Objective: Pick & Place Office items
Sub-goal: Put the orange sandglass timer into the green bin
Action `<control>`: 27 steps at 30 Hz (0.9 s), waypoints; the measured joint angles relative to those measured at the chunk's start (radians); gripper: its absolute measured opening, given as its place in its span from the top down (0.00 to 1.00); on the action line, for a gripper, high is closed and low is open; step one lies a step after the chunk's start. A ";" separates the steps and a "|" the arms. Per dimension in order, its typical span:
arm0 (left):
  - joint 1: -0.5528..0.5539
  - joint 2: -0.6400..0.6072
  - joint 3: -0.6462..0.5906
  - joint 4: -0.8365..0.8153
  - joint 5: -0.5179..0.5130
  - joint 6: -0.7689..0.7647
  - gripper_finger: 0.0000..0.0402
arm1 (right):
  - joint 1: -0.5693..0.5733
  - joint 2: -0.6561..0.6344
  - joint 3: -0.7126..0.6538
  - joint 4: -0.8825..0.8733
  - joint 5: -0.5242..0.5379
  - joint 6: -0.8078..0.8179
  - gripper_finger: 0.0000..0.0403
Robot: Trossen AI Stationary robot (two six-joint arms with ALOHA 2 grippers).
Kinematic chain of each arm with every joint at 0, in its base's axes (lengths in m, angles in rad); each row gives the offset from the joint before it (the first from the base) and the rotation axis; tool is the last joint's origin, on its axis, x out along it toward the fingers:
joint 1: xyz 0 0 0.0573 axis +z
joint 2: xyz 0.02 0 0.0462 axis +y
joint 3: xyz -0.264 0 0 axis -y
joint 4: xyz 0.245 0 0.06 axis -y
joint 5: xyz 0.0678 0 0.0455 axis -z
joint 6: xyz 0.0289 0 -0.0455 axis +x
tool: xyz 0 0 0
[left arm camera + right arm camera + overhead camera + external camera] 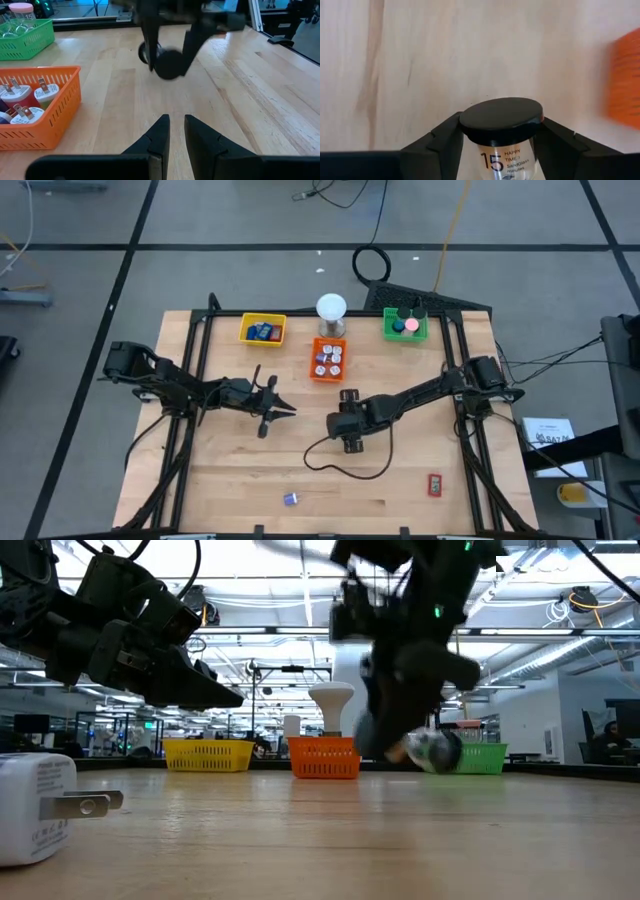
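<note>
The right hand (501, 145) has its fingers set against both sides of a black-capped sandglass (502, 135) just above the worktop (240, 470); the left hand (173, 131), nearly closed and empty, hovers well apart

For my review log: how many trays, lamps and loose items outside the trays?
Trays: 3 (yellow, orange, green)
Lamp: 1
Loose items: 3 (timer in right gripper, red item, charger)
Total: 7

Bare wood is lying open across the table's (230, 470) near half, while the yellow tray (263, 330), orange tray (328, 360), lamp (331, 308) and green tray (404, 326) are crowding the far edge.
</note>
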 joint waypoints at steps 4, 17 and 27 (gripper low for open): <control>0.000 0.000 0.000 -0.005 0.000 -0.005 0.86 | 0.029 -0.105 -0.115 0.198 0.139 0.023 0.51; -0.003 0.000 0.000 0.002 -0.001 0.001 0.86 | 0.013 -0.061 -0.762 1.755 0.249 0.012 0.51; -0.003 0.000 0.000 0.001 -0.001 0.010 0.86 | -0.058 0.161 -0.559 1.812 0.100 -0.023 0.51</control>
